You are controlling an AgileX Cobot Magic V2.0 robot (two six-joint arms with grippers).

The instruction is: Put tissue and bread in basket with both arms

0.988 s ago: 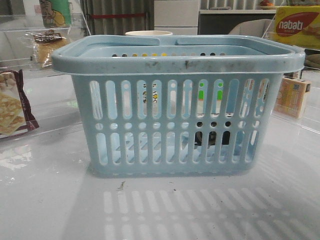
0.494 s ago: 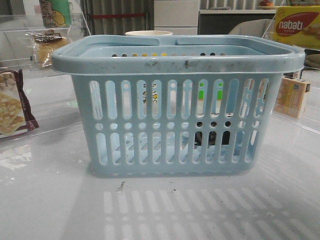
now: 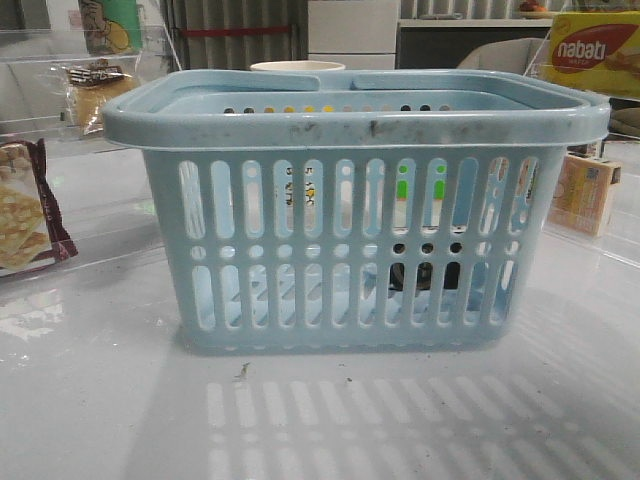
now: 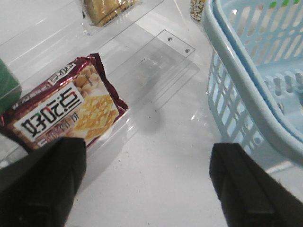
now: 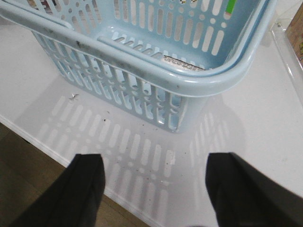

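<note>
My basket is light blue, with vertical slots, a row of round holes and dark scuffs on the rim. The bread behind it is golden-brown under a dark printed label. The cracker bag has maroon edges, a white label with dark characters and pale yellow crackers printed. The nabati box is yellow with red. My fingers are black. The table is glossy white.

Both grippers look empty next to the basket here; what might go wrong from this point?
1. The bread sits far back beyond the cracker bag, which is nearer the open left gripper; it might grab the bag instead.
2. The basket has a tall rim; either arm could clip it.
3. The open right gripper hangs near the table edge, far from any item.
</note>
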